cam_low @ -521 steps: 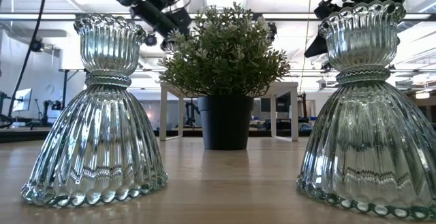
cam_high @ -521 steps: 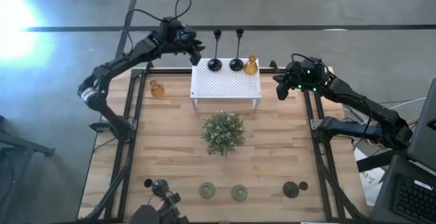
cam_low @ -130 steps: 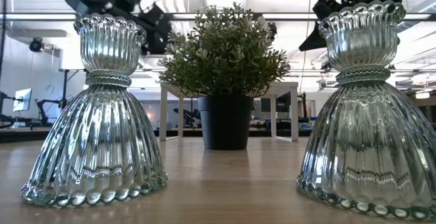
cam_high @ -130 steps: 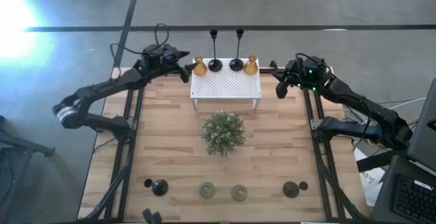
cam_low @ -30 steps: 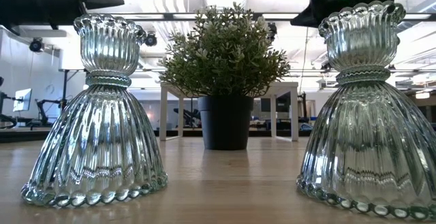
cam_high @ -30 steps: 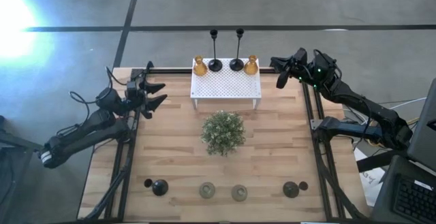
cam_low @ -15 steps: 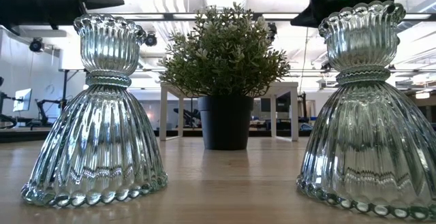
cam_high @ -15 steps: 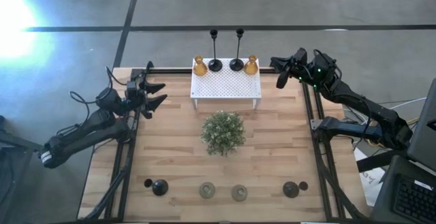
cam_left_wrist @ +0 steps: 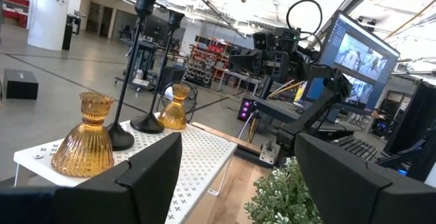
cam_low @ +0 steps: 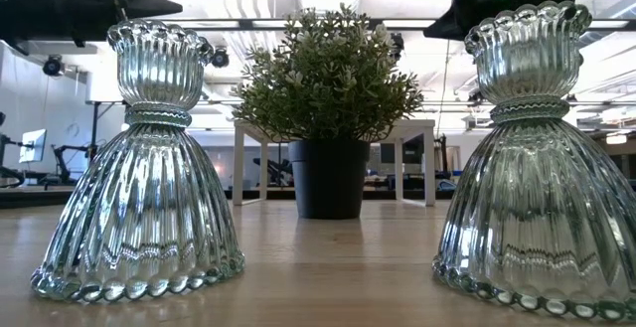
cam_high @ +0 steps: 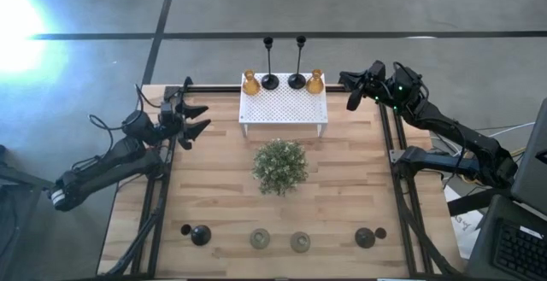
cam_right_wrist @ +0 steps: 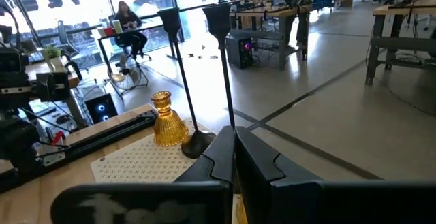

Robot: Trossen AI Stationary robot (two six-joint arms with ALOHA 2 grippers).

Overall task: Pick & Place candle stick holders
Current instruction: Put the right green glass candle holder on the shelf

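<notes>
Two amber glass holders [cam_high: 250,83] [cam_high: 314,82] and two tall black holders [cam_high: 270,80] [cam_high: 297,80] stand on the white perforated stand [cam_high: 282,110] at the far edge. Two pale greenish holders [cam_high: 260,239] [cam_high: 300,242] and two short black holders [cam_high: 199,235] [cam_high: 365,237] stand by their bases along the near edge. My left gripper [cam_high: 192,119] is open and empty, left of the stand; its fingers stand wide apart in the left wrist view [cam_left_wrist: 238,141]. My right gripper [cam_high: 352,89] is shut and empty, right of the stand, as its wrist view [cam_right_wrist: 235,139] shows.
A bushy green plant [cam_high: 280,166] in a dark pot [cam_low: 328,178] stands mid-table between the stand and the near row. Bare wood lies on both sides of the plant. A person sits at a desk [cam_right_wrist: 128,26] far off in the room.
</notes>
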